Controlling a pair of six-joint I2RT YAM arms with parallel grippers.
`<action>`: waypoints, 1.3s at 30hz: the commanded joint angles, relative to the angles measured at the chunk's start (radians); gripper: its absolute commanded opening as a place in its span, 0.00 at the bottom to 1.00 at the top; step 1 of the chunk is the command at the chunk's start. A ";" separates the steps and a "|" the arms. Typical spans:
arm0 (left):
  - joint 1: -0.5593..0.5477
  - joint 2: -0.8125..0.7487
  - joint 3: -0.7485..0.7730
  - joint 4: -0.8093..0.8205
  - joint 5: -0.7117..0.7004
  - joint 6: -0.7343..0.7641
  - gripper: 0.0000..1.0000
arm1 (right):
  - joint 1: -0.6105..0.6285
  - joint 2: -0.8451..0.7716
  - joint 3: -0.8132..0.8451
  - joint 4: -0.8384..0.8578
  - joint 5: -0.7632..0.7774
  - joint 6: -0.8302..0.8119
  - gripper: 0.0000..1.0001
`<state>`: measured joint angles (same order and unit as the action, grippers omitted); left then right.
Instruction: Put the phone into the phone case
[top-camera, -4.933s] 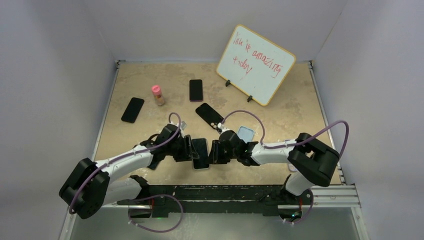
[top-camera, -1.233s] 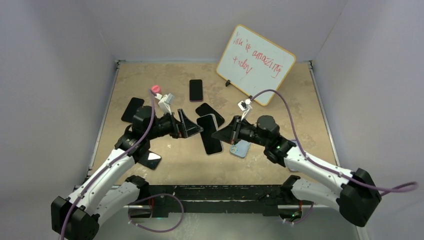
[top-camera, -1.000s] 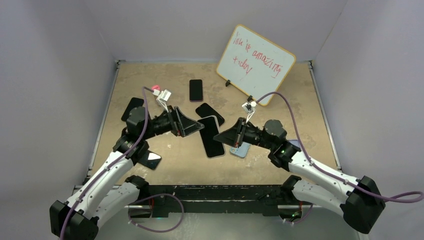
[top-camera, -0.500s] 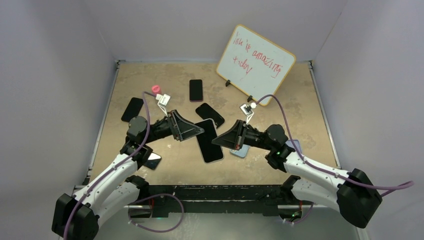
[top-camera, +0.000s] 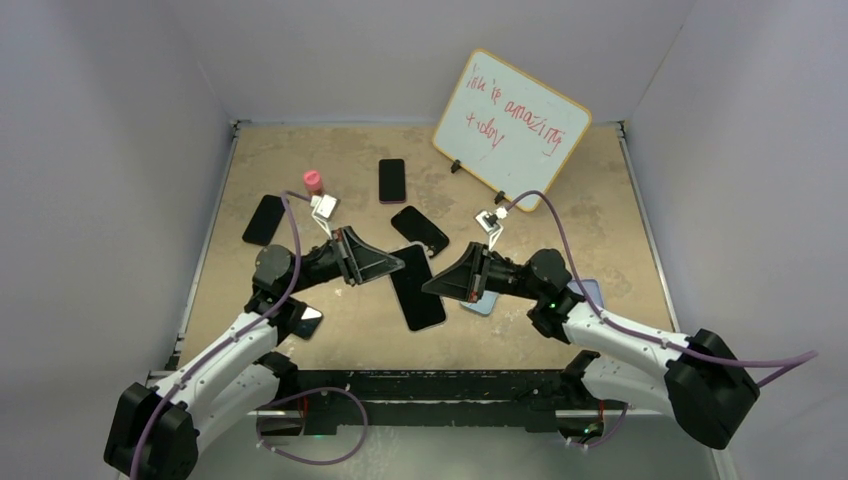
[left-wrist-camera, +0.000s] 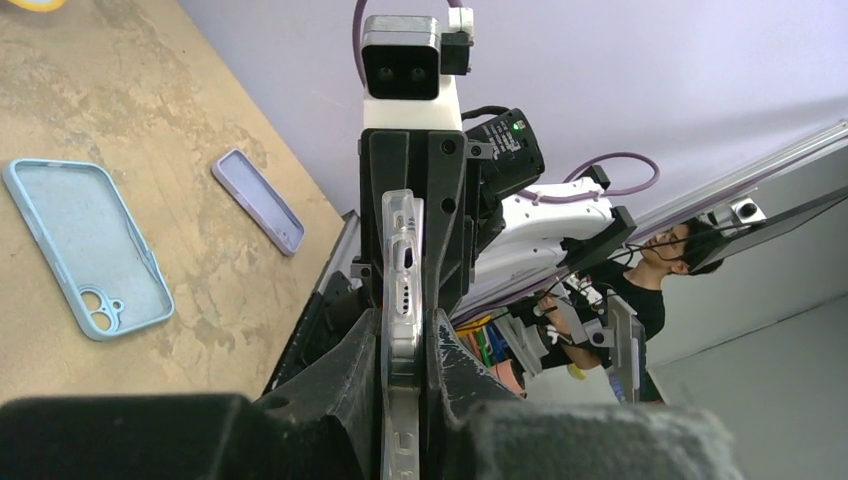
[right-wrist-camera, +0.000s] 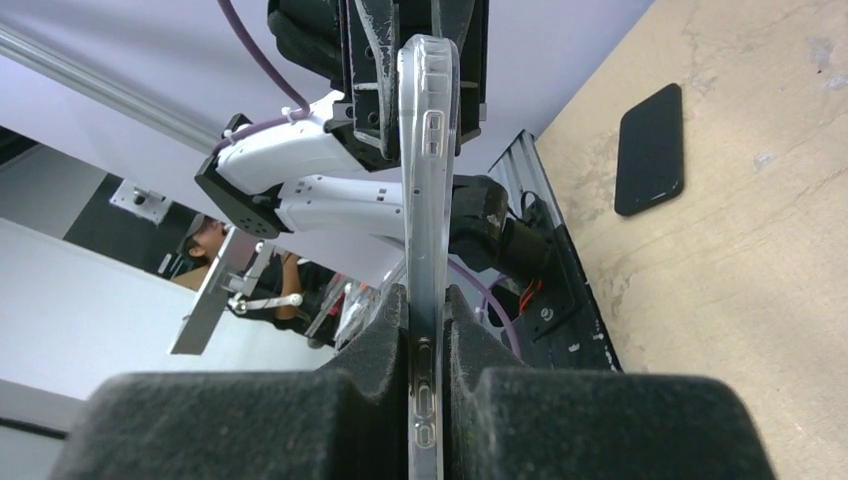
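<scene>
One phone (top-camera: 416, 287) is being held clear of the desk (top-camera: 330, 150) near the middle of the scene. It is being gripped from both sides, with the left fingers (top-camera: 378, 265) clamped shut on its left edge and the right fingers (top-camera: 452, 280) clamped shut on its right edge. Four further dark phones are lying on the desk: one at the far left (top-camera: 265, 220), one at the far centre (top-camera: 392, 180), one just beyond the held phone (top-camera: 419, 230), and one at the near left, partly under the left arm (top-camera: 305, 320). Two loose cases are lying to the right, a blue case (top-camera: 487, 302) largely hidden behind the right fingers and a lilac case (top-camera: 590, 290) further right. One pink-capped bottle (top-camera: 313, 181) is standing at the far left, and one whiteboard (top-camera: 512, 128) with red writing is propped at the far right. The wrist views are showing the clear phone case (left-wrist-camera: 403, 250) running round the held phone's edge; whether the phone is fully seated in it cannot be told. The left wrist view is also showing the blue case in full, camera cut-out included. The right wrist view is showing a single black phone on the desk, and which of the four it is cannot be told.
</scene>
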<state>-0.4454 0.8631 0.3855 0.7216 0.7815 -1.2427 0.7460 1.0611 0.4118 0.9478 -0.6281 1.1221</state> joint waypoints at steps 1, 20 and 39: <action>-0.003 -0.038 0.011 0.081 0.023 0.024 0.00 | 0.002 0.008 0.009 0.058 -0.031 0.022 0.03; -0.003 -0.016 0.032 -0.029 0.137 0.138 0.00 | -0.003 -0.021 0.191 -0.228 0.081 -0.123 0.40; -0.003 0.000 0.148 -0.488 0.021 0.380 0.00 | -0.003 -0.060 0.180 -0.378 0.114 -0.279 0.02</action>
<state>-0.4595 0.8707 0.5240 0.2539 0.8722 -0.8928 0.7444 1.0290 0.5552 0.5884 -0.5167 0.8795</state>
